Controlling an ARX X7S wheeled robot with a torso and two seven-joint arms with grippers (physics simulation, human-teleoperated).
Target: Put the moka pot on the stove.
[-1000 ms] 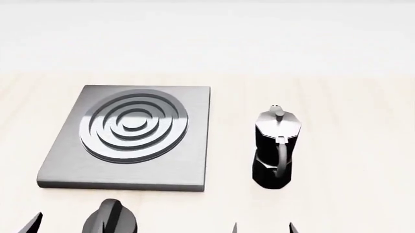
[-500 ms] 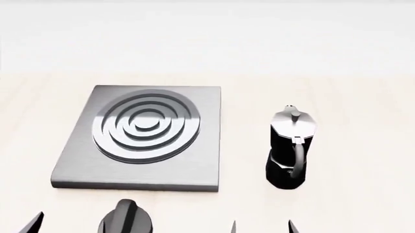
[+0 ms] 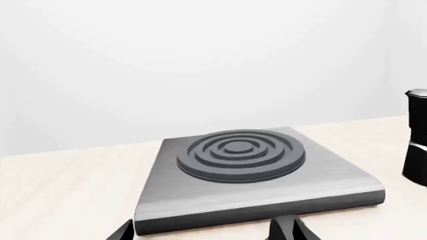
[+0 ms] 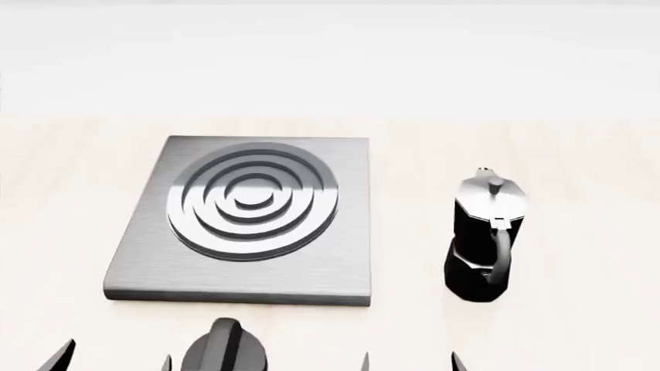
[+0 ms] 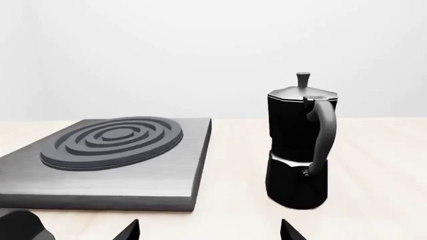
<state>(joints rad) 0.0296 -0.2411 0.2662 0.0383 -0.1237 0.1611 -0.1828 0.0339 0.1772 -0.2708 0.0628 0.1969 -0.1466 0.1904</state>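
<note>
**Moka pot still on the worktop — grasp not begun, tipping is the main risk**

Moka pot [image 4: 483, 236] stands upright on the pale worktop [image 4: 577, 325], just to the right of the stove [image 4: 144, 267] and apart from it, handle turned toward the robot. The right wrist view shows this best: the curved handle faces the camera, the knob is on top, and there is a clear gap between the pot and the plate edge.

The right end effector [image 4: 409, 362] sits low and near, short of the pot, its fingertips spread with nothing between them. The left end effector [image 4: 116, 357] is likewise spread and empty, in front of the stove. A squat black knob [image 4: 225, 352] lies between the two, by the stove's near edge.

Risks, as I judge them:
- The pot is tall, narrow at the waist and faceted — an off-centre approach or a fingertip bumping the handle could knock it over before the jaws close.
- A pinch on the handle alone may let it swing or slip.
- The stove is a raised plate; carrying too low would catch the pot's base on the rim.
- The ring burner is ridged — set off-centre, the pot could end up tilted.
- The black knob could be nudged by a sideways sweep.
</note>
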